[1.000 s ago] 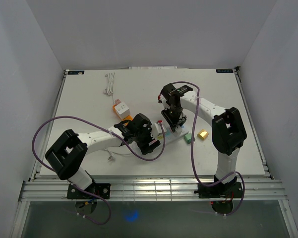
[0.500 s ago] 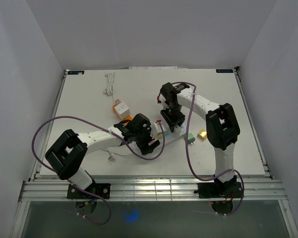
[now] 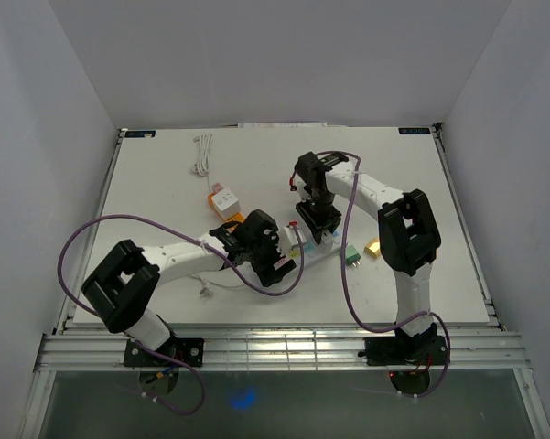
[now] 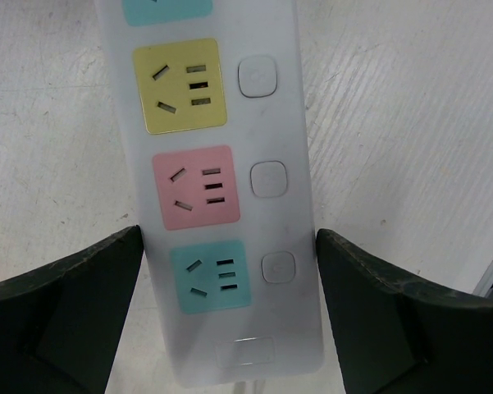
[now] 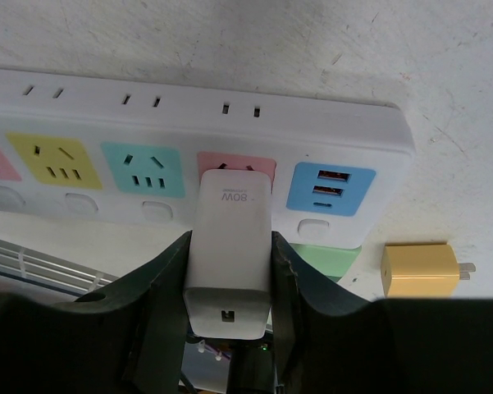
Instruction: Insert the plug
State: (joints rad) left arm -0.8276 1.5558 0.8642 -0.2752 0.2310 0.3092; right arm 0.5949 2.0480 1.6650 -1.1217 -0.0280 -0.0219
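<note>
A white power strip [image 5: 189, 115] with coloured sockets lies on the table, also in the top view [image 3: 299, 248]. My right gripper [image 5: 230, 271] is shut on a white 80W charger plug [image 5: 230, 246]. The plug's front end meets the pink socket [image 5: 236, 162] beside the blue USB block [image 5: 330, 189]; its prongs are hidden. My left gripper [image 4: 230, 279] is open around the cord end of the strip [image 4: 230, 164], its fingers [image 4: 82, 304] beside both long edges by the teal socket [image 4: 209, 275]. In the top view the grippers are the left [image 3: 273, 256] and the right [image 3: 317, 224].
A green plug [image 3: 352, 256] and a yellow plug [image 3: 373, 247] lie just right of the strip, also in the right wrist view: green [image 5: 328, 261], yellow [image 5: 420, 271]. An orange-and-white adapter [image 3: 225, 201] and a coiled white cable [image 3: 201, 155] lie at the back left.
The right arm's elbow swung left and its gripper, holding the plug, shifted slightly down and left over the strip. The green plug now shows more fully. The left arm has stayed put.
</note>
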